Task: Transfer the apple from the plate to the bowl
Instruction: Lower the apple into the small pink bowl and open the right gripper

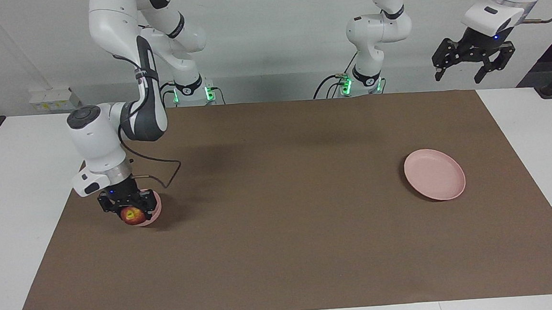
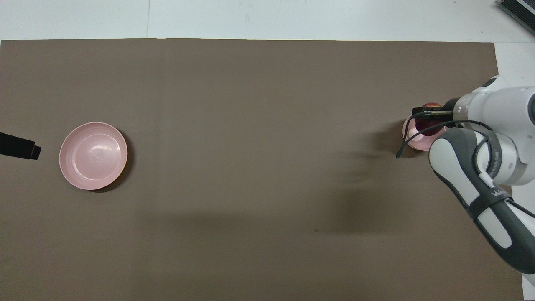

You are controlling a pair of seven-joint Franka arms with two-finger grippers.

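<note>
A white counter (image 1: 29, 199) carries a wide brown mat (image 1: 280, 231), with a pale wall at the robots' end.

The right gripper (image 1: 130, 208) is low at the right arm's end of the mat, its jaws clamped on the apple (image 1: 133, 215) — dark red with a yellowish patch. The apple hangs over the bowl (image 1: 154, 208), the small deep pink one, whose rim shows just beside the jaws. In the overhead view the apple (image 2: 430, 109) sits above the bowl's (image 2: 413, 138) opening, with the gripper (image 2: 428, 115) covering part of it; whether the fruit touches the bowl I cannot tell.

The plate (image 1: 434, 174) — flat, shallow, pale pink — lies well apart, toward the left arm's end of the mat, with nothing on it; from overhead, the plate (image 2: 93, 155) shows its low rim.

The left gripper (image 1: 472, 64) waits high over that end's edge, jaws spread wide apart and holding nothing. Only its tip (image 2: 19, 147) enters the overhead view.
</note>
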